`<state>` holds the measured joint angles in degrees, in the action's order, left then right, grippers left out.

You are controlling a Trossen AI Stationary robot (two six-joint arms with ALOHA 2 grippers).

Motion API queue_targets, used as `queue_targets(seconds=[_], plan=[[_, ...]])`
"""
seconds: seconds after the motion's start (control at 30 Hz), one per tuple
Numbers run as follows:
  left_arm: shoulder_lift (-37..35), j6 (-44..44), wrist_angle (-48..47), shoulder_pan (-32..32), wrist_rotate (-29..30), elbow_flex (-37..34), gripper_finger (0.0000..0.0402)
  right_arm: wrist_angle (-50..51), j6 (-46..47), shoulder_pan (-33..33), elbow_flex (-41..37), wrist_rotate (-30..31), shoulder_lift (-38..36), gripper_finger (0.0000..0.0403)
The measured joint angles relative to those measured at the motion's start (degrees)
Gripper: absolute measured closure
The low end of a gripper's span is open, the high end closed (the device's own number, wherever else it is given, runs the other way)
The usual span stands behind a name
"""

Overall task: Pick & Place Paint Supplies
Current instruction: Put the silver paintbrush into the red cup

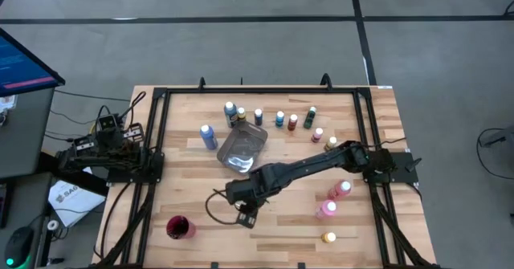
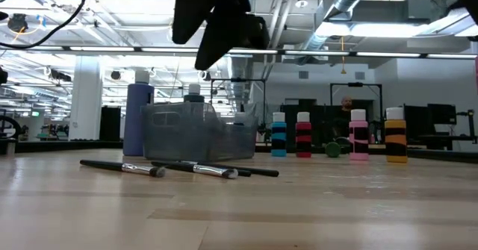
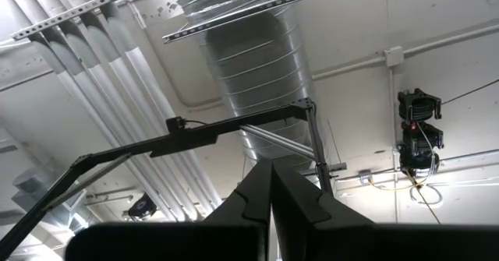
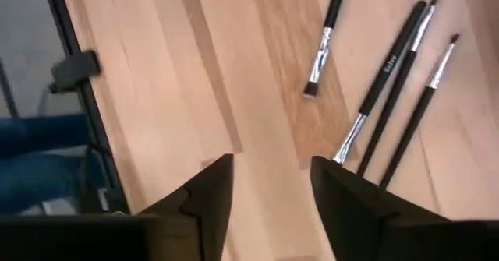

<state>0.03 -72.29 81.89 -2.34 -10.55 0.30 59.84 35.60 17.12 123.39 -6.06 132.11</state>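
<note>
Several thin dark paintbrushes (image 4: 386, 82) lie flat on the wooden table, also seen in the low view (image 2: 194, 168) in front of the clear tray (image 2: 196, 130). My right gripper (image 4: 269, 175) hangs open above the table beside them, pointing steeply down, with nothing between its fingers; from above it shows near the table's front middle (image 1: 246, 215). Small paint bottles (image 1: 279, 120) stand upright in a row along the far side, and others (image 1: 327, 209) stand near the right edge. My left gripper (image 3: 271, 191) is shut, pointing up at the ceiling, folded back at the table's left.
A red cup (image 1: 180, 227) stands at the front left. A tall blue bottle (image 1: 209, 136) stands left of the tray (image 1: 243, 148). A yellow bottle (image 1: 328, 238) stands at the front right. Dark frame rails (image 1: 157, 156) run along the table's left and right sides.
</note>
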Motion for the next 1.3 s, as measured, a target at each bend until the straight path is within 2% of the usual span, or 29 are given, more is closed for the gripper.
queue_targets(seconds=[0.1,0.23,0.3,0.63,0.73,0.8,0.97,1.3], plan=[[-0.01,0.00,-0.01,-0.01,0.00,0.00,0.0399,0.73,-2.52,0.29,-0.04,3.08,0.36,0.0203],[0.00,0.00,0.00,0.01,-0.02,0.00,0.0399,0.36,-3.31,0.17,-0.04,13.96,0.31,0.0172],[0.00,0.00,0.00,-0.01,0.00,0.00,0.0399,-0.17,-4.47,-0.23,-0.04,15.83,0.31,0.0166],[-0.01,0.00,0.00,0.00,0.00,0.00,0.0399,-3.82,-3.53,0.20,0.38,13.56,4.28,0.0164],[-0.01,0.00,0.00,0.01,0.00,0.00,0.0399,-0.90,-2.28,0.66,-0.43,13.41,5.97,0.0164],[-0.02,0.00,-0.02,0.00,-0.02,0.00,0.0399,-4.29,-0.76,0.59,0.07,13.38,7.80,0.0164],[0.00,0.00,0.00,0.01,0.00,0.00,0.0399,-4.79,-0.14,0.35,0.07,12.68,9.58,0.0164],[-0.01,0.00,0.00,0.01,-0.01,0.00,0.0399,-6.73,0.91,0.44,-0.04,13.45,10.75,0.0164]])
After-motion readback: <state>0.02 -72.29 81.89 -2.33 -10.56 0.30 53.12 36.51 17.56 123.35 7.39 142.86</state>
